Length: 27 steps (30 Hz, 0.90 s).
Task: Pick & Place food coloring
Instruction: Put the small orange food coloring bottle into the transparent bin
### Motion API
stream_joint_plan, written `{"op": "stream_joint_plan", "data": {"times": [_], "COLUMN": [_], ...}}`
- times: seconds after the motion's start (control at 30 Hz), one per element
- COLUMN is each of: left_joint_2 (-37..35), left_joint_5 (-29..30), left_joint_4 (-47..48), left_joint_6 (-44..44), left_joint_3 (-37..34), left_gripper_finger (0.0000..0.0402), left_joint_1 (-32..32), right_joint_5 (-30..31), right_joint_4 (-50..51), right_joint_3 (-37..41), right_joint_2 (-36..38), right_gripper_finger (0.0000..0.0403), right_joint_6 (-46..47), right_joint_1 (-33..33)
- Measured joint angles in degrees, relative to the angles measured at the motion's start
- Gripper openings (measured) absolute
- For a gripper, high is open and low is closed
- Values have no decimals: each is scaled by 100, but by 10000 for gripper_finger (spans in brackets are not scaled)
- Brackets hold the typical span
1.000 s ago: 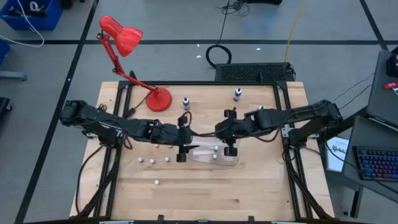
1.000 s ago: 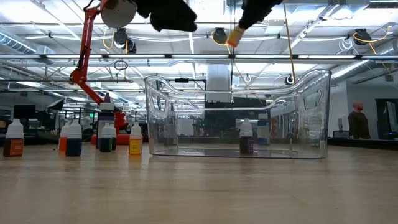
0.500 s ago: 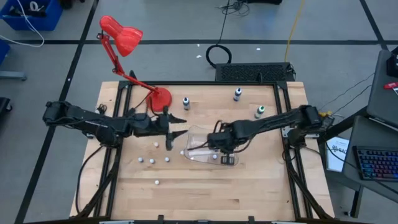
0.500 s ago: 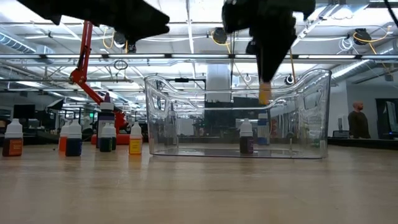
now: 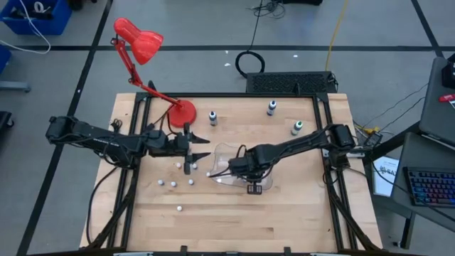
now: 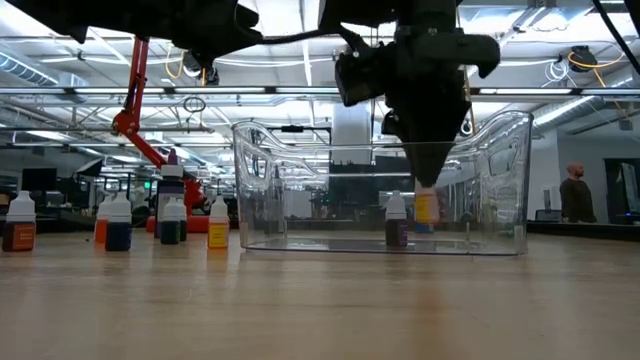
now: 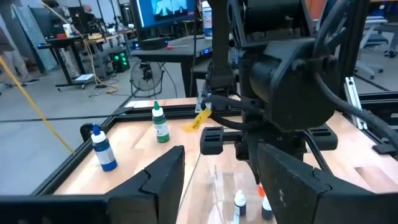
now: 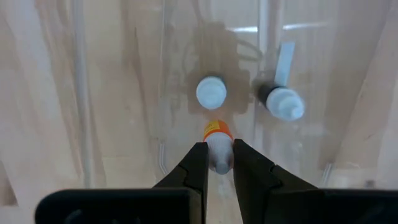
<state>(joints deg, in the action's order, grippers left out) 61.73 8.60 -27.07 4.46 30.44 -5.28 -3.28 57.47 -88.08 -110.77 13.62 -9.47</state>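
reaching down into the clear bin [image 5: 226,158], the right gripper [image 8: 216,163] has its fingers [image 8: 196,167] pinched narrow on a small orange bottle [image 8: 217,142], held upright with its orange end low, close to the bin floor. from the low view the bottle [image 6: 425,207] hangs just beside a dark-bottomed one [image 6: 396,220] already standing inside. the right wrist view looks down on two white caps in the bin: one [image 8: 211,92] right past the held bottle, another [image 8: 285,103] off beside it.

the left gripper [image 5: 190,151] hovers above the surface [image 5: 284,220] just beside the bin, on the red lamp [image 5: 146,67] side, fingers [image 7: 163,180] spread apart and holding nothing.

more food coloring waits outside the bin: a few tiny bottles [image 5: 173,183] on the wood near the left gripper, one [image 5: 179,208] farther toward the front edge. in the low view they line up with orange [image 6: 20,222], blue [image 6: 118,224] and yellow [image 6: 217,223] bodies. three taller bottles stand at the back: a dark-capped one [image 5: 212,117], a blue one [image 5: 271,107] and a green one [image 5: 296,128].

any labels are too small to read.
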Motion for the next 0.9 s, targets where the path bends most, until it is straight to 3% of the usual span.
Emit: {"op": "stream_joint_plan", "data": {"times": [0.53,0.9], "left_joint_2": [2,2], "left_joint_5": [-11,-11], "left_joint_4": [31,24], "left_joint_6": [21,-1], "left_joint_3": [0,0], "left_gripper_finger": [208,192], "left_joint_1": [0,0], "right_joint_5": [-1,-141], "right_joint_4": [-549,-792], "right_joint_3": [563,702], "right_joint_2": [6,19], "right_gripper_finger": [39,48], "right_joint_6": [173,232], "right_joint_1": [0,0]}}
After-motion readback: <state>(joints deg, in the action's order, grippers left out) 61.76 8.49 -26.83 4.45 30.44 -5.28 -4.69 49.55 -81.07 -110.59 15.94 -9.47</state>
